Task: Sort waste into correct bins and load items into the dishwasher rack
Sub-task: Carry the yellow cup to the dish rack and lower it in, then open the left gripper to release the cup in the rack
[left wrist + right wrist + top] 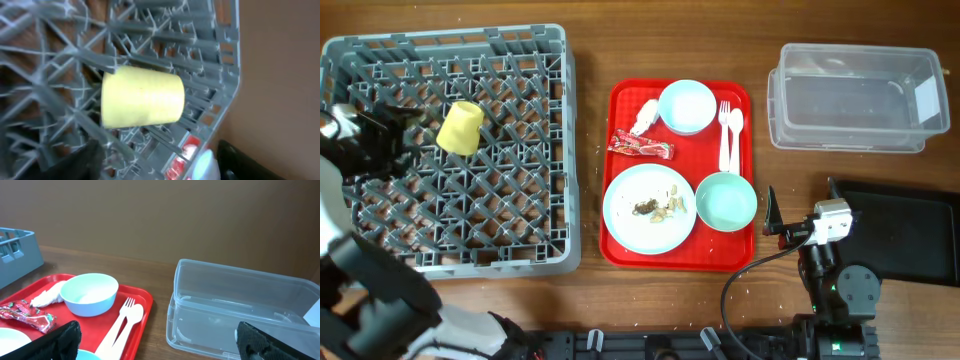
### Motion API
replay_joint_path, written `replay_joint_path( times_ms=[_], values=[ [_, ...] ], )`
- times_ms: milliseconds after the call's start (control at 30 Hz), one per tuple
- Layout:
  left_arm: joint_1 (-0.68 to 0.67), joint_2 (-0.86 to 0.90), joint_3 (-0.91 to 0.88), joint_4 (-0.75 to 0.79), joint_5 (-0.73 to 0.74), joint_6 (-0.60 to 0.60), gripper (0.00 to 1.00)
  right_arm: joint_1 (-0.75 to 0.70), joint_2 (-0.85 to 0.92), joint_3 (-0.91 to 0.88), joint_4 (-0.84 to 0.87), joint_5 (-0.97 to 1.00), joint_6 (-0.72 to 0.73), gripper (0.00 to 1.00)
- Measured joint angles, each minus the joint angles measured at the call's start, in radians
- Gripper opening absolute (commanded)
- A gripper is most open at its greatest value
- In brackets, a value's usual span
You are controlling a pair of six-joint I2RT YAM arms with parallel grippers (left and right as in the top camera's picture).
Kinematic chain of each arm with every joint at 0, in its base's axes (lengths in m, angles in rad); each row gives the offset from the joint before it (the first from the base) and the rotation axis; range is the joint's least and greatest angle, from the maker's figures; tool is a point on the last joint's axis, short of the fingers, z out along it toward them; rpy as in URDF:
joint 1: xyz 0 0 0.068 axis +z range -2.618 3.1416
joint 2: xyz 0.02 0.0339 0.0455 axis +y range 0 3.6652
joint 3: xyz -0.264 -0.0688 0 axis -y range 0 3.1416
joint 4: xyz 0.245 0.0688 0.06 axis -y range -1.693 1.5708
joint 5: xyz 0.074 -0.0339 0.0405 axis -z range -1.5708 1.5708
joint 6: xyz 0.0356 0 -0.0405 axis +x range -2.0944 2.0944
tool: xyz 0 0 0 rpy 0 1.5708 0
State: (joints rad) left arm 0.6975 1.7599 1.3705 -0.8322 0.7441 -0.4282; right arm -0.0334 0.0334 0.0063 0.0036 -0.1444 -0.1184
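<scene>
The yellow cup lies on its side in the grey dishwasher rack; it also shows in the left wrist view. My left gripper is open and empty just left of the cup, not touching it. The red serving tray holds the white plate with food scraps, the mint bowl, the white bowl, the white napkin, the red wrapper, the fork and the spoon. My right gripper is open and empty beside the tray's right edge.
The clear tub stands at the back right, also in the right wrist view. The flat black tray lies at the front right, behind my right arm. Bare wood lies between rack and red tray.
</scene>
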Motion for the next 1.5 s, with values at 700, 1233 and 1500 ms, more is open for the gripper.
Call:
replay_joint_path(
  times_ms=[700,1233,1500],
  values=[
    [-0.594,0.040,0.013,0.238,-0.956,0.035,0.04,0.000,0.000,0.000,0.000,0.000,0.000,1.00],
    [-0.560,-0.008,0.026,0.063,-1.075,-0.069,0.04,0.000,0.000,0.000,0.000,0.000,0.000,1.00],
    [-0.414,-0.018,0.026,-0.029,-1.020,-0.143,0.04,0.000,0.000,0.000,0.000,0.000,0.000,1.00]
  ],
)
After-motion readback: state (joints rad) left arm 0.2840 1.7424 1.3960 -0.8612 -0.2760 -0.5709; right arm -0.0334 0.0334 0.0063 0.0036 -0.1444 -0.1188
